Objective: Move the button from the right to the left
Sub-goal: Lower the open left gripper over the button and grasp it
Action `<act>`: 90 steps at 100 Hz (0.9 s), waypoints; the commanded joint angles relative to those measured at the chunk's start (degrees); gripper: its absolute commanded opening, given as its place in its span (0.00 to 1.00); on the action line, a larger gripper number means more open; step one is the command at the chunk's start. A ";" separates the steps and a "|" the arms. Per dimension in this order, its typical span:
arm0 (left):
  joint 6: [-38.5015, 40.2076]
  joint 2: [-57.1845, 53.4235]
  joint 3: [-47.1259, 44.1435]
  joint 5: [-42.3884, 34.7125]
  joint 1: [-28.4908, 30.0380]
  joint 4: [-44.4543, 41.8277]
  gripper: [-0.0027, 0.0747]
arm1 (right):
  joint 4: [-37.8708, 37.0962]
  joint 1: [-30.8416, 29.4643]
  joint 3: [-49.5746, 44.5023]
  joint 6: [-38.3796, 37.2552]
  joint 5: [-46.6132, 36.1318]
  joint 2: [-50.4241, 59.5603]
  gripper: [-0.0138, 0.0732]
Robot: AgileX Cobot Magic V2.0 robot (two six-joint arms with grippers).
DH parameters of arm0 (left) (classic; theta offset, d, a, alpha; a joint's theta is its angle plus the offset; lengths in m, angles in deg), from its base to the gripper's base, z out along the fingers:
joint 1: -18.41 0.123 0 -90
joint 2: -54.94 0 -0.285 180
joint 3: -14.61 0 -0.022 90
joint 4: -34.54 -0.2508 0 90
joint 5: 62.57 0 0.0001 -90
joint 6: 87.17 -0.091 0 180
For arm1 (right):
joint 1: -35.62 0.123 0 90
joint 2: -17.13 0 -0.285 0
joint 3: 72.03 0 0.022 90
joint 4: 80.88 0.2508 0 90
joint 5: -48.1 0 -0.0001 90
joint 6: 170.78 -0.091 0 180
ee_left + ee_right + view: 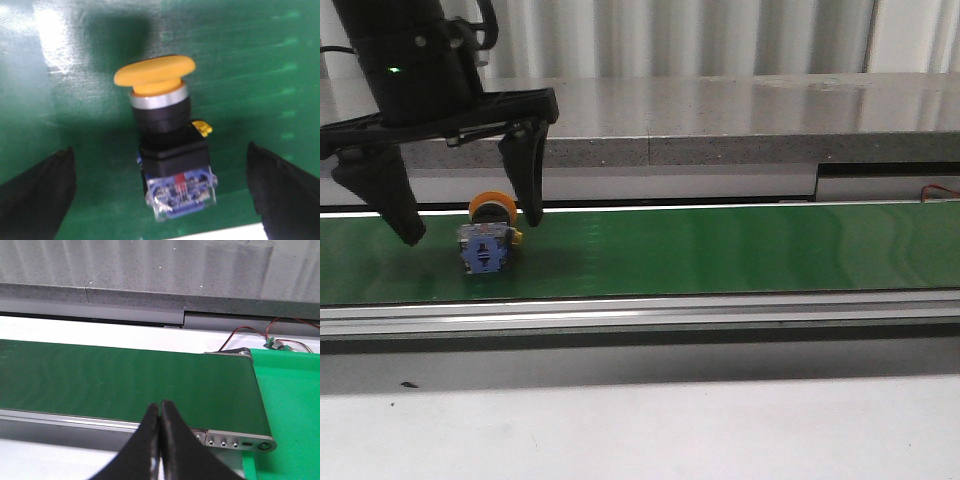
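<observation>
The button (488, 235) lies on its side on the green conveyor belt (720, 250) at the left, yellow cap toward the back, blue-grey contact block toward the front. My left gripper (470, 225) is open, its two black fingers standing either side of the button without touching it. In the left wrist view the button (167, 140) lies between the fingers (37, 192), with clear gaps on both sides. My right gripper (160, 410) is shut and empty, above the near rail of the belt's right end; it is out of the front view.
A grey stone ledge (740, 115) runs behind the belt. A metal rail (670, 315) edges the belt's front. In the right wrist view the belt ends at a roller bracket (240, 442), with a bright green surface (290, 410) and red and black wires (250, 332) beyond.
</observation>
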 commanded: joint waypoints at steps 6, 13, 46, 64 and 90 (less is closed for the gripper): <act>1.57 -1.74 1.75 -0.64 -0.48 -0.61 0.83 | -0.57 0.00 1.45 0.66 -4.58 -0.59 0.08; 2.48 -1.76 1.75 -0.91 -0.48 -1.05 0.71 | -0.57 0.00 1.45 0.66 -4.58 -0.59 0.08; 2.67 -1.49 1.75 0.29 -0.48 -2.73 0.10 | -0.57 0.00 1.45 0.66 -4.58 -0.59 0.08; 2.44 -2.93 1.75 1.53 -0.20 -4.47 0.10 | -0.57 0.00 1.45 0.66 -4.58 -0.59 0.08; -0.58 -7.08 1.75 4.20 6.29 -5.38 0.10 | -0.57 0.00 1.45 0.66 -4.58 -0.59 0.08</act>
